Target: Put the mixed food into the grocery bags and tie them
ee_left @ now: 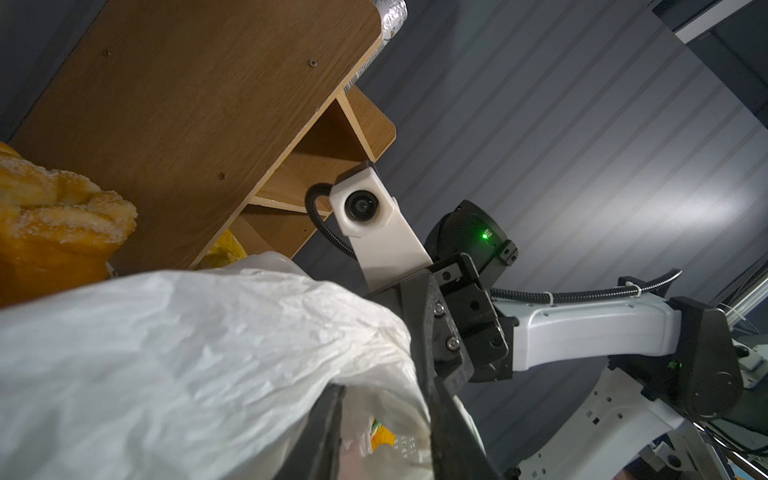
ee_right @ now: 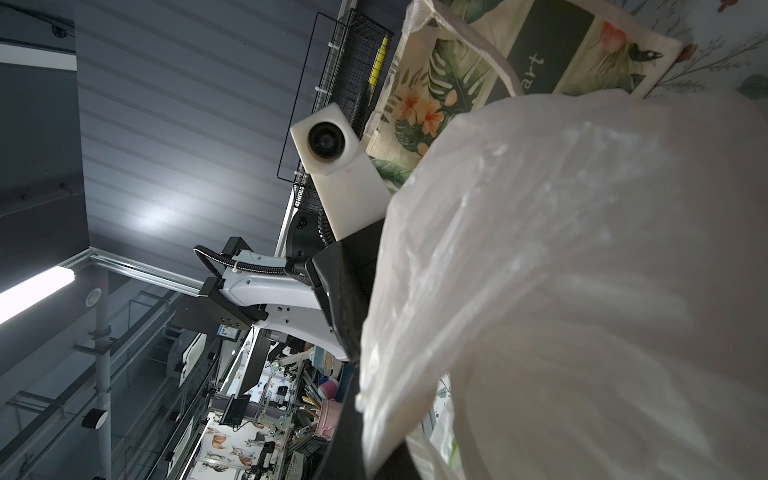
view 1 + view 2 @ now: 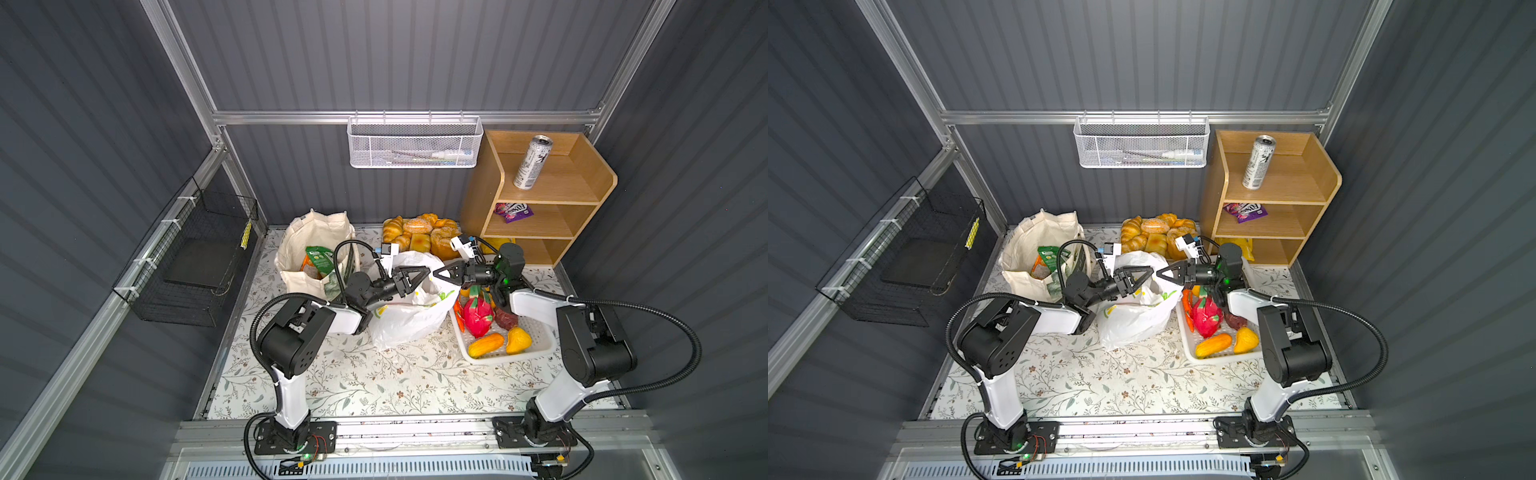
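- The left pincer (image 3: 422, 274) hovers at the top of the plastic bag (image 3: 407, 320), tip pointing right. In the left wrist view its fingers (image 1: 324, 436) stand apart, with bag film draped over one. Whether it pinches any film I cannot tell.
- Behind and left of that arm, the canvas tote (image 3: 299, 249) stands open on the worktop (image 3: 374, 382), with green and orange packets (image 3: 318, 259) inside.
- The plastic bag sits mid-worktop between the tote and the white basket (image 3: 536, 347), slumping from its raised rim toward the front edge. The rim lies between the two tips, which face each other almost touching. The next move turns on that short gap, and both arms are equally near.
- The right pincer (image 3: 438, 274) points left, closed, and seems clamped on the bag's rim, though film hides the contact in the right wrist view.
- Farther right, the drink can (image 3: 533, 162) stands upright on the top level of the wooden shelf (image 3: 590, 183), with a purple packet (image 3: 513, 211) one level below. Both are well apart from the bags and nearer the right arm. Loading looks unfinished and neither bag tied.
- Hidden: the plastic bag's contents and handles. A dark purplish piece (image 3: 505, 318) in the basket beside the dragon fruit (image 3: 478, 316) is too unclear to name.
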{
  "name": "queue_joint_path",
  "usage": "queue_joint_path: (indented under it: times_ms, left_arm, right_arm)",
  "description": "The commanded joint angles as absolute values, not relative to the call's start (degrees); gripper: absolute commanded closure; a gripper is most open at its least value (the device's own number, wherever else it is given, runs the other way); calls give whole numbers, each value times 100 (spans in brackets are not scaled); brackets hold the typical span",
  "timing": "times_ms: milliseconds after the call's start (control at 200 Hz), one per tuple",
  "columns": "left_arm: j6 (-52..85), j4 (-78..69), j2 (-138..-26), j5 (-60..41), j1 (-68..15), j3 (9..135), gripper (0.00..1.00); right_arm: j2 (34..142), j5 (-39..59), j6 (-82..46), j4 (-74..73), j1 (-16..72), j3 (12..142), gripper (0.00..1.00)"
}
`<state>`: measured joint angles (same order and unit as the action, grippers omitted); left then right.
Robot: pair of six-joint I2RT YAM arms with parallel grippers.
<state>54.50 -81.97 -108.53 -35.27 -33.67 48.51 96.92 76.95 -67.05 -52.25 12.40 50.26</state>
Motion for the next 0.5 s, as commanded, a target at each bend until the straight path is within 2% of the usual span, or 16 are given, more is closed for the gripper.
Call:
queue_joint_path:
  times_ms: [0, 145, 495]
  left_arm:
    - [5360, -8350, -10697, -3187, -3322, 4606, 66]
    - [5249, -8077, -10661, -3362, -3331, 4692, 76]
    - [5156, -7876, -10742, -3609, -3395, 5083, 71]
  right_arm:
    - [9572, 7796, -6662, -5361, 1239, 5005, 100]
    - [9579, 7796, -6661, -5370, 1239, 5023, 100]
    - [9569, 7788, -6662, -5370, 1232, 4983, 100]
